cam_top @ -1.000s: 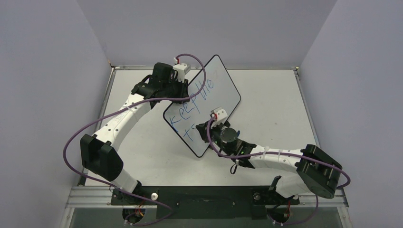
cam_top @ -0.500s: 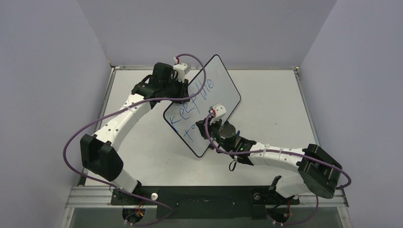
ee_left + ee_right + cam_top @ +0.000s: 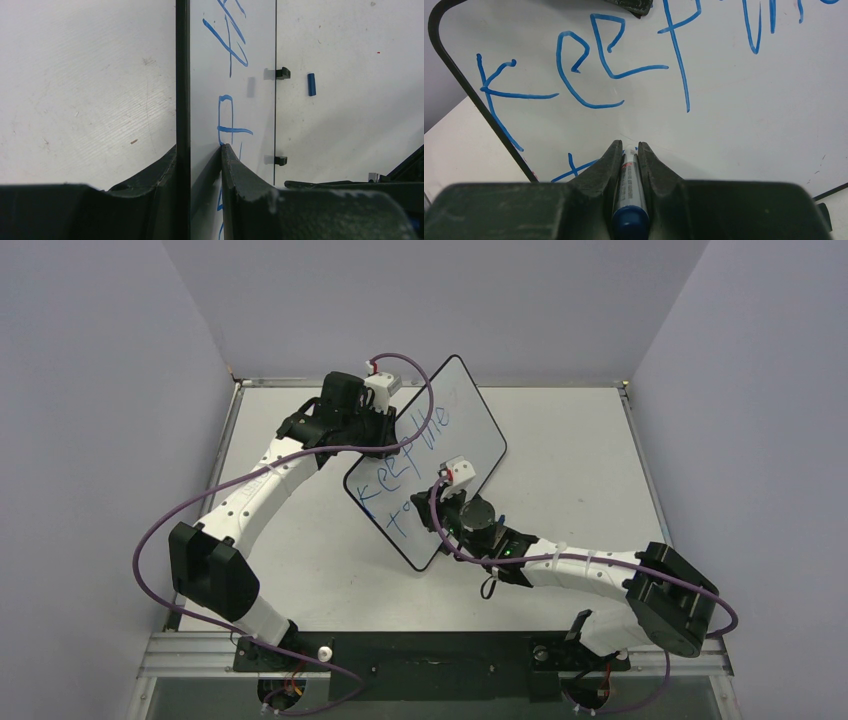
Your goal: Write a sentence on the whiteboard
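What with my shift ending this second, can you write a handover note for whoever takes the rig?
Left gripper: jaws shut on the whiteboard edge, holding it tilted.
Right gripper: jaws shut on the blue marker, tip at the board under the first line.
Done: the sentence reads "Keep the"; a second line has only begun, with a "t" and a round letter.
Left: write the rest of the second line.

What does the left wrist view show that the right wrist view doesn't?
Left wrist only: the whiteboard seen edge-on, its black rim pinched in the left gripper, and a small blue piece lying beyond it. Right wrist only: the right gripper holding the marker, pointed at the board below "Keep". Both: the white surface with the blue sentence.
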### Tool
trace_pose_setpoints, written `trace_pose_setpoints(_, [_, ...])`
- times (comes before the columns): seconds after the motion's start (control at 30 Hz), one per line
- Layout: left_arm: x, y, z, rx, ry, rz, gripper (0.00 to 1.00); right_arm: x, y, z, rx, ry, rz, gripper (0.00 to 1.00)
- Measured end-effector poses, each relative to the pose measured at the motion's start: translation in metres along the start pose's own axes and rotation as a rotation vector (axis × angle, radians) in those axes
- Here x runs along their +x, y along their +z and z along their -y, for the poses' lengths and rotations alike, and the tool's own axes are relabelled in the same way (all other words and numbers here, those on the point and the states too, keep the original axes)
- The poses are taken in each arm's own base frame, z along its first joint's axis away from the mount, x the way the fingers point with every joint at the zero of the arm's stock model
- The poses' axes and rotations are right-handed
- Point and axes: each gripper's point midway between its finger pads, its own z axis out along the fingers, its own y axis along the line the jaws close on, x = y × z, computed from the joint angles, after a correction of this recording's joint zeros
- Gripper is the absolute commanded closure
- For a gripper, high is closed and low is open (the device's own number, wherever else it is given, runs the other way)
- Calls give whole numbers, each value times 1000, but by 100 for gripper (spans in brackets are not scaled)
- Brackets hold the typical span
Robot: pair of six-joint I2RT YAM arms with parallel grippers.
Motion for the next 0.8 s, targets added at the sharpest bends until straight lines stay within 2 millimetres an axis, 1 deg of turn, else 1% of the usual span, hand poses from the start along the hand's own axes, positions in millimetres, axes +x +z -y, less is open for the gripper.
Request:
trace_pose_setpoints(0.57, [0,0,0,-1,0,0,100,8,-3,6,23,2,-10,100])
trace_pose_setpoints(0.8, [0,0,0,-1,0,0,100,20,-8,16,57,-20,-55,100])
